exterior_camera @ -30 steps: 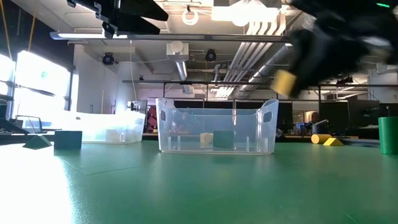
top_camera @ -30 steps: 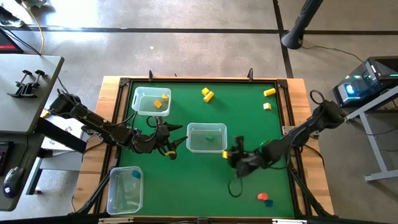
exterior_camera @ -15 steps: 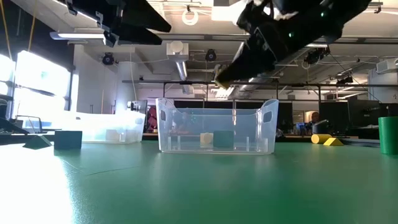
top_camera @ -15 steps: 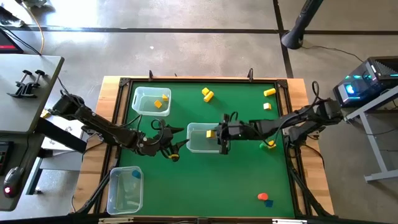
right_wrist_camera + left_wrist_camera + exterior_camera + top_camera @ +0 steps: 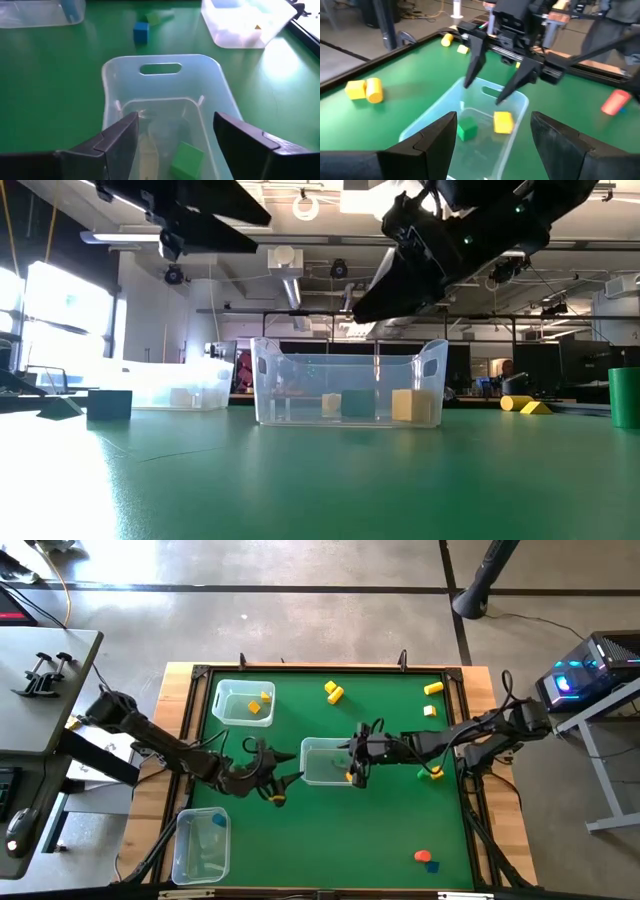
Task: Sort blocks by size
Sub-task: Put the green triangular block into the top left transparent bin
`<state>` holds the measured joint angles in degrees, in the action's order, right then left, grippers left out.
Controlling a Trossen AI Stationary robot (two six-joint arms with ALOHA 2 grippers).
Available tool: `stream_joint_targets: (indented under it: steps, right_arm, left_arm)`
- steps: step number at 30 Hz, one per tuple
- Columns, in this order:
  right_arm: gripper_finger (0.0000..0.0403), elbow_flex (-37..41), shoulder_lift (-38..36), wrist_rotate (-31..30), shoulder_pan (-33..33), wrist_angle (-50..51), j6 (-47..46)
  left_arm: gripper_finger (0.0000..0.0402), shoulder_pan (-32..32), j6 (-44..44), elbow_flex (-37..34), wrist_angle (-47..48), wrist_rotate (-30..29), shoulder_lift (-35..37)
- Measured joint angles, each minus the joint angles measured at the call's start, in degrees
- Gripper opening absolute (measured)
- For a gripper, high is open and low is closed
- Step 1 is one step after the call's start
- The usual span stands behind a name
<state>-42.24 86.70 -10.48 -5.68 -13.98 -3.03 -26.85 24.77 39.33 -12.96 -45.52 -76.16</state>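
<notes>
Two blocks, a yellow block and a green block, lie inside the middle bin. My right gripper hangs over that bin's right end with its fingers spread apart and nothing between them. My left gripper waits just off the bin's left side, fingers also apart and empty.
</notes>
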Motion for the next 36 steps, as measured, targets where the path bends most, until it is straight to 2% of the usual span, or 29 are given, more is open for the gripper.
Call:
stream_joint_targets:
  steps: [6, 12, 15, 21, 27, 30, 36]
  right_arm:
    - [0.0255, 0.00, 0.02, -1.43, -4.96, -4.14, 1.98]
    - [0.0256, 0.00, 0.28, -3.64, -10.38, -10.06, 5.48]
    - [0.0256, 0.00, 1.68, -3.66, -12.45, -13.39, 6.26]
    - [0.0256, 0.00, 9.13, -3.23, -15.34, -23.83, 7.14]
    - [0.0256, 0.00, 18.75, -2.73, -17.55, -37.06, 8.04]
    - [0.0256, 0.00, 21.22, -2.54, -18.06, -39.74, 8.01]
    - [0.0256, 0.00, 21.59, -2.58, -18.11, -40.69, 8.02]
  left_arm:
    - [0.0239, -4.59, 3.89, 2.64, 7.14, -2.16, 1.94]
    - [0.0239, -8.93, 11.26, 8.66, 21.72, -8.42, 2.20]
    - [0.0239, -10.57, 15.88, 12.40, 30.37, -9.14, 2.20]
    - [0.0239, -12.00, 22.13, 19.61, 44.95, -10.88, 2.20]
    - [0.0239, -10.39, 15.76, 22.98, 48.88, -13.75, 2.20]
    - [0.0239, -7.66, 17.41, 23.70, 55.01, -12.23, 2.19]
    - [0.0239, 2.21, 32.79, 22.54, 74.37, 1.67, 2.18]
